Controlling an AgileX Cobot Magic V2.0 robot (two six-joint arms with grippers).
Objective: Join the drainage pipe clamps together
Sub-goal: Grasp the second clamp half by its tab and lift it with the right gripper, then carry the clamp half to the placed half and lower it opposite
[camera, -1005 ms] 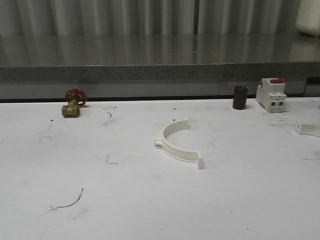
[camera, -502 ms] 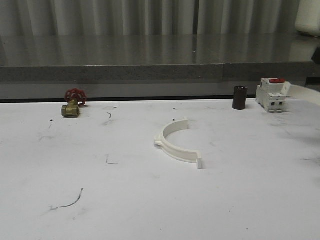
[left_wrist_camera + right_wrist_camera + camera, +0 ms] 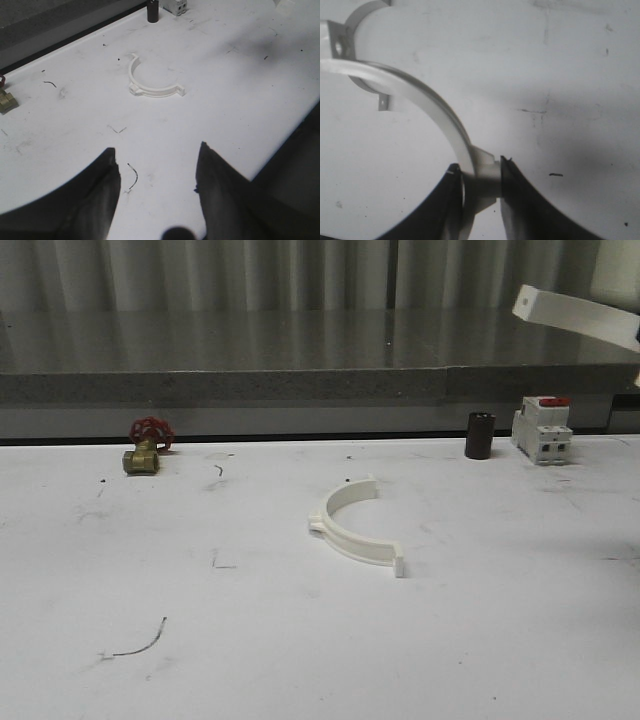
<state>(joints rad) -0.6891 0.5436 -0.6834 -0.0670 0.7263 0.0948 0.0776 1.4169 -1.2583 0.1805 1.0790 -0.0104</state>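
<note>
Right gripper point(image 3: 479, 182) pinches one clamp half point(image 3: 435, 107) by its middle lug; it may twist. Left gripper point(image 3: 157, 170) open, empty. Other half point(image 3: 355, 527) on table, breaker point(image 3: 542, 430) at its 2 o'clock.

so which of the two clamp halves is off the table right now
The clamp half pinched in the right gripper, raised at the far right; the other clamp half lies flat mid-table, untouched.

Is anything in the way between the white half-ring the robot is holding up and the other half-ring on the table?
Nothing visible blocks it. The right end effector holds the lifted half-ring up at the right. The other half-ring lies mid-table with bare table around it. The black cylinder and the breaker stand farther back, aside.
</note>
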